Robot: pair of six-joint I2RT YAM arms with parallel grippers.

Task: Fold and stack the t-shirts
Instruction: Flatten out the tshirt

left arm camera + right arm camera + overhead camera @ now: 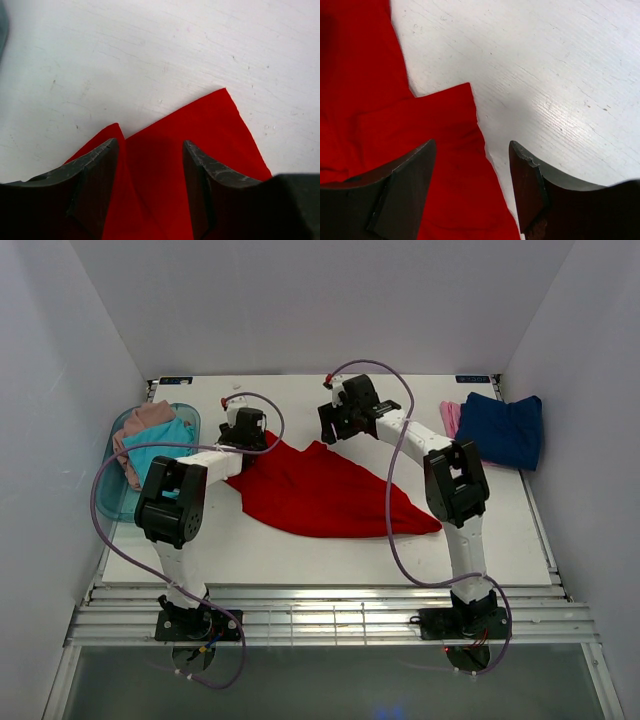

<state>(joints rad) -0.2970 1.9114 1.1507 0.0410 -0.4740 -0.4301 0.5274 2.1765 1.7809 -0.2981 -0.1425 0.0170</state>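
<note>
Top external: red shirt flat mid-table, both grippers open at its far edge

The red t-shirt [320,495] lies spread on the white table [300,555], roughly in the middle, and tapers to a point toward the right arm's base. The left gripper [245,430] sits over the shirt's far left corner. The right gripper [340,422] sits at the far edge near the shirt's middle.

In the left wrist view the two dark fingers [97,170] stand apart with red cloth showing between them. Two pointed corners of the cloth reach onto bare table beyond the tips. I cannot tell whether the tips touch the cloth.

In the right wrist view the fingers are also spread. The left one is over red fabric and the right one over bare table, and the shirt's edge runs down between them. Nothing is gripped.

At the far right of the table the navy blue t-shirt [505,430] lies folded, with the light pink t-shirt [451,417] showing at its left side. At the left edge a translucent teal tub [122,502] holds the turquoise t-shirt [155,447] and the dusty pink-beige t-shirt [148,417], both crumpled
</note>
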